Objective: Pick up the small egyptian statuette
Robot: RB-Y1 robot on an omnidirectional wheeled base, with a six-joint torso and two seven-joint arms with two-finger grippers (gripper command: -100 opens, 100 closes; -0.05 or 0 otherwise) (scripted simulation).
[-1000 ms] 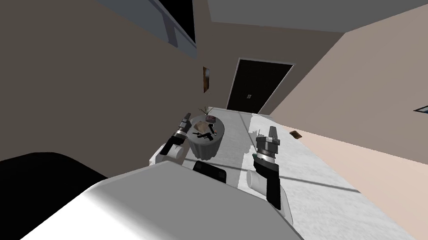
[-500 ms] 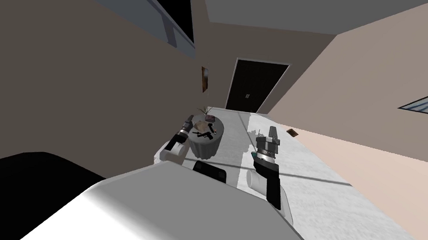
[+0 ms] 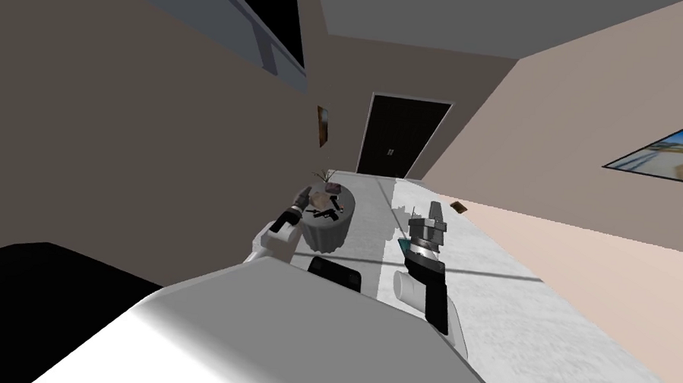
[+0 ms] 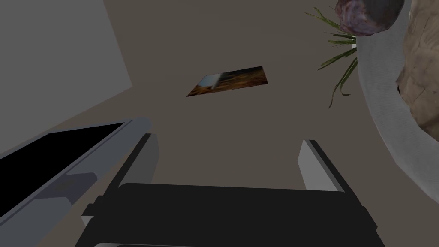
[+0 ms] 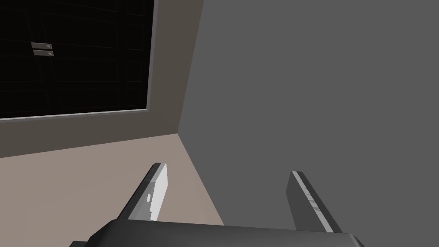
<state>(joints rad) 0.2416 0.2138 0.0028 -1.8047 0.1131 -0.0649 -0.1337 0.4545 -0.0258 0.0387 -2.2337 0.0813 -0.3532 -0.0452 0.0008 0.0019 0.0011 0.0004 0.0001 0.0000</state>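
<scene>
Viewpoint has swung a little over the last second: the dark door (image 3: 401,137) and the wall picture (image 3: 674,160) sit further left, which is my own turn, not theirs. Round grey tabletop (image 3: 324,234) stands ahead on my left, close to the brown wall. Left arm has reached further forward, bringing the left tool (image 3: 302,194) to the near rim, fingers spread and holding nothing. Right tool (image 3: 435,208) hangs over the pale floor (image 3: 550,331), likewise released and empty. Statuette (image 3: 322,200), judged to be the tan lump, rests on the tabletop just beyond the left tool, between a potted plant (image 3: 334,189) and small black items (image 3: 327,215). Assessment: approach under way, no grasp made. The left wrist view has the tool aimed past the rim, so it likely needs turning onto the statuette.
</scene>
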